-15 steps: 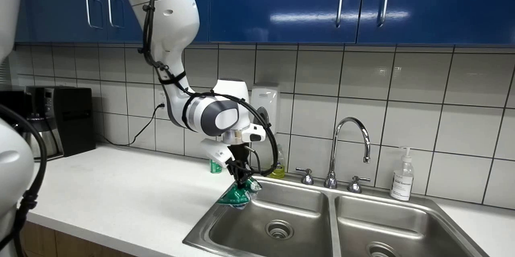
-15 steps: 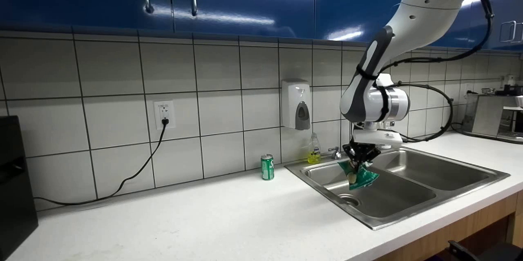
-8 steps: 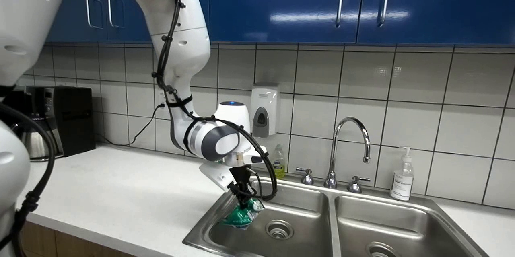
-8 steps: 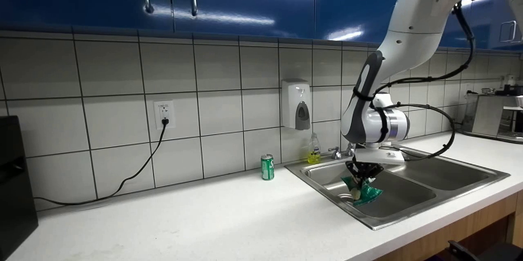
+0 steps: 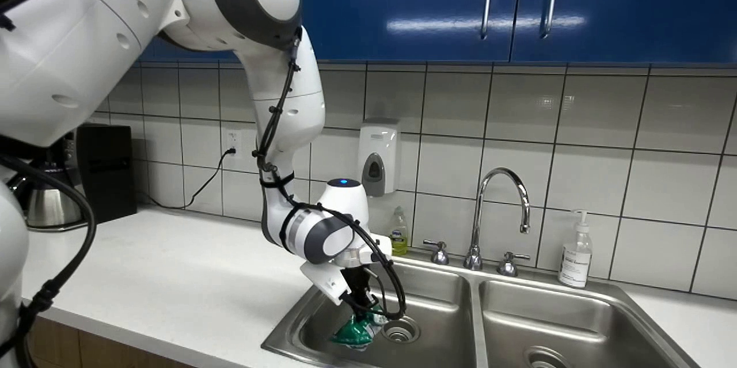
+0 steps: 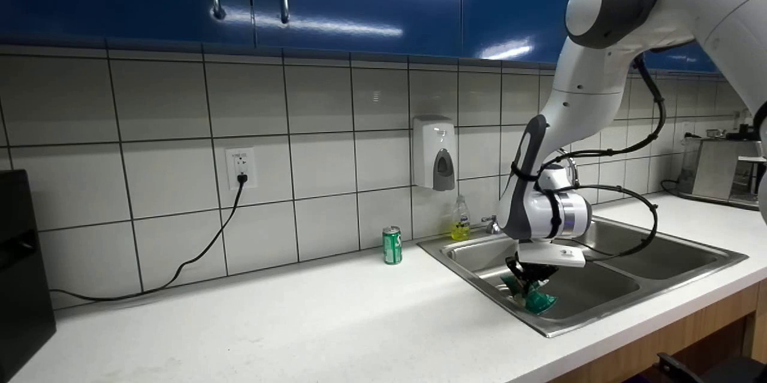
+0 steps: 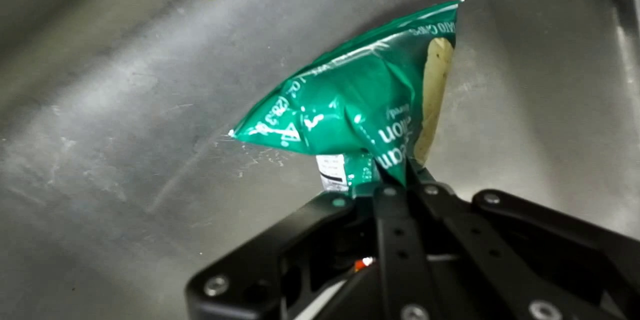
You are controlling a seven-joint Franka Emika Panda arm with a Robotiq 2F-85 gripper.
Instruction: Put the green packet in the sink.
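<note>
The green packet [image 5: 353, 332] is a crinkled foil chip bag, hanging within the left sink basin [image 5: 437, 322] in an exterior view. It also shows in the other exterior picture [image 6: 539, 301], low inside the same basin [image 6: 590, 287]. In the wrist view the packet [image 7: 345, 104] spreads out beyond the fingertips over bare steel [image 7: 150, 109]. My gripper [image 7: 400, 180] is shut on the packet's pinched near part, pointing down; it also shows in both exterior views [image 5: 361, 315] [image 6: 527, 287]. I cannot tell whether the packet touches the basin floor. The pinched part is partly hidden by the fingers.
The right basin [image 5: 547, 310] lies past a steel divider [image 5: 477, 310]. The faucet [image 5: 478, 212] and its handles stand behind. A yellow soap bottle [image 5: 398, 232] and a pump bottle [image 5: 576, 258] stand at the back. A green can [image 6: 392, 245] stands on the counter [image 6: 299, 323].
My gripper has moved down with the packet, from above the basin's rim to low inside the basin, and slightly toward the drain. The grip on the packet has stayed shut.
</note>
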